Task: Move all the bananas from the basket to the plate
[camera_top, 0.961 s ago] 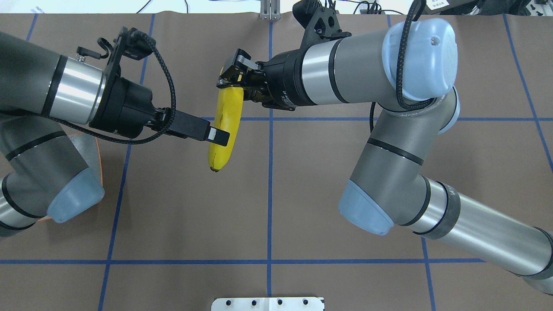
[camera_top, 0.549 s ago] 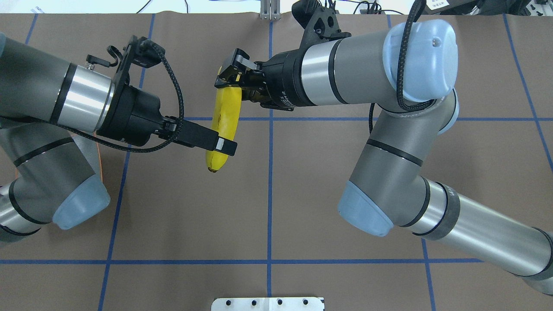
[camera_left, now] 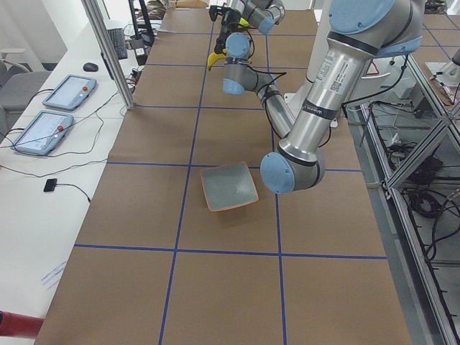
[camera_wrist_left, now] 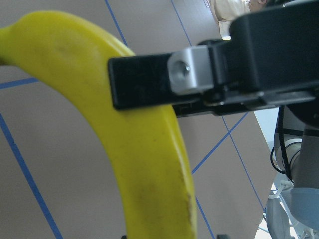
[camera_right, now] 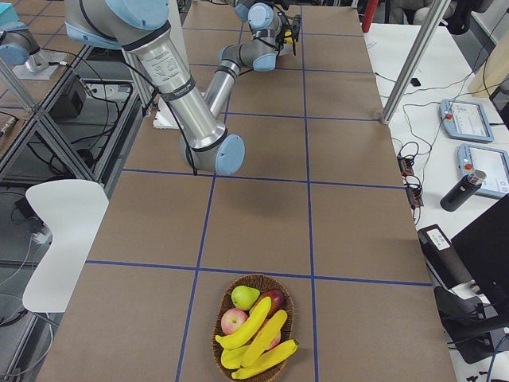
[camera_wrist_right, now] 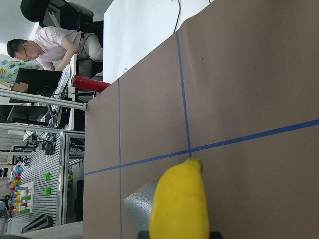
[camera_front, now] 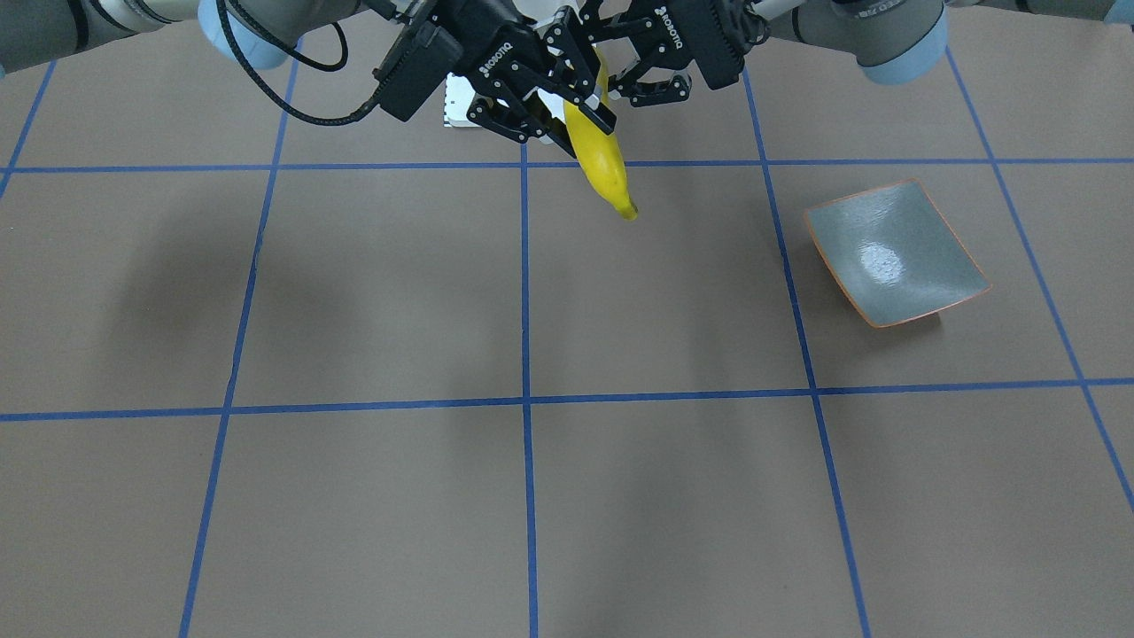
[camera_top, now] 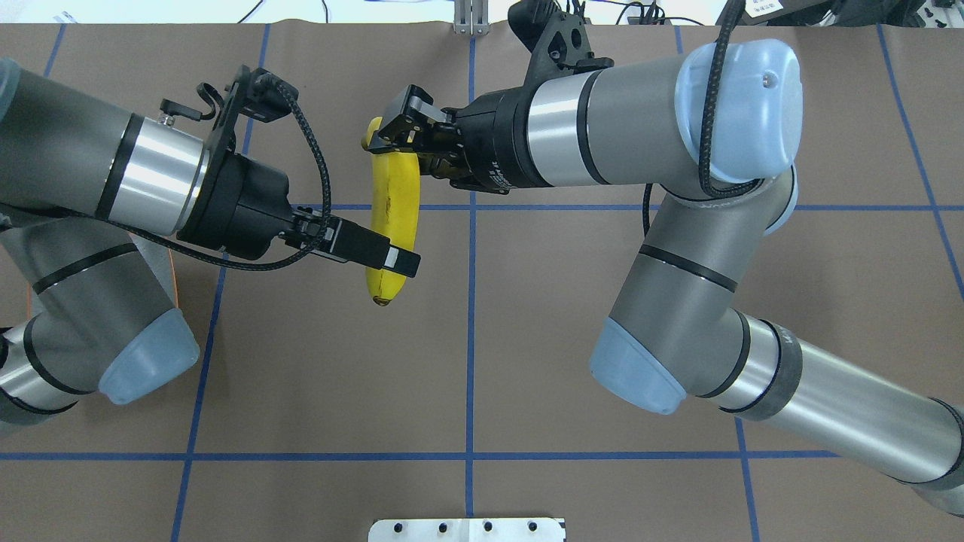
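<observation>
One yellow banana (camera_top: 395,203) hangs above the table between both grippers. My right gripper (camera_top: 392,139) is shut on its far end. My left gripper (camera_top: 395,263) stands open with a finger on each side of the lower part, the under finger hidden. The same banana (camera_front: 604,164) shows in the front view, with the left gripper (camera_front: 595,62) straddling it. The grey-green plate (camera_front: 895,257) with its orange rim lies bare on my left. At the table's right end, the basket (camera_right: 219,344) holds three more bananas (camera_right: 248,325).
An apple and a pear (camera_right: 244,297) lie in the basket with the bananas. A white mounting plate (camera_top: 467,529) sits at the table's near edge. Tablets (camera_left: 68,92) lie on a side bench. A person (camera_wrist_right: 55,42) sits beyond the far edge.
My left gripper has moved right until its fingers straddle the banana's lower part. The banana has tilted slightly, its held end shifting left. The right gripper has kept its hold.
</observation>
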Controlling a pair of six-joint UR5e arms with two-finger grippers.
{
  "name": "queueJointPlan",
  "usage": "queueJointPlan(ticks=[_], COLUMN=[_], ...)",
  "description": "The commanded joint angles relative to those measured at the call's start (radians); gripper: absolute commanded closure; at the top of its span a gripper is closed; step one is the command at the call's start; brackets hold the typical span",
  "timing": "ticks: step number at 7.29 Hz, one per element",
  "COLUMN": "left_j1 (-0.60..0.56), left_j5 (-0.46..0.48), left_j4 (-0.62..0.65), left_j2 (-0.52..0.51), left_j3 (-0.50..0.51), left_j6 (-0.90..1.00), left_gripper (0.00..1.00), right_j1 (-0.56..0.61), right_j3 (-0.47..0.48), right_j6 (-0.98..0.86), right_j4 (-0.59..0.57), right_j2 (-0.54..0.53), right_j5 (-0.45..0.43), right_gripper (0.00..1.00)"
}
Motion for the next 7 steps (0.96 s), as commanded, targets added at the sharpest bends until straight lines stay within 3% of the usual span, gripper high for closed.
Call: queueJointPlan(ticks=[1,2,3,5,7], left_j1=[0.001,-0.001,-0.002,-0.008,-0.019], left_j5=[0.000,0.000,0.000,-0.001,-0.006], left_j4=[0.000,0.000,0.002,0.002,0.005], left_j2=[0.002,0.004,0.005,0.022,0.162], left_j3=[0.001,0.001,0.004,0.001,-0.029], left_j6=[0.005,0.006,0.006,-0.001,-0.001], left_gripper=[1.00,1.00,1.00,1.00,1.00], right_j1=[0.000,0.000,0.001,0.035,0.122], right_j3=[-0.001,-0.001,0.007,0.007,0.007], right_j6=[-0.004,-0.010,-0.009,-0.013,-0.094], right_j4=[0.021,0.018,0.017,0.000,-0.060], right_j2=[-0.005,-0.006,-0.008,-0.040,-0.109], right_j5=[0.000,-0.012,-0.057,-0.050,0.063], right_gripper=[1.00,0.01,0.00,0.00,0.00])
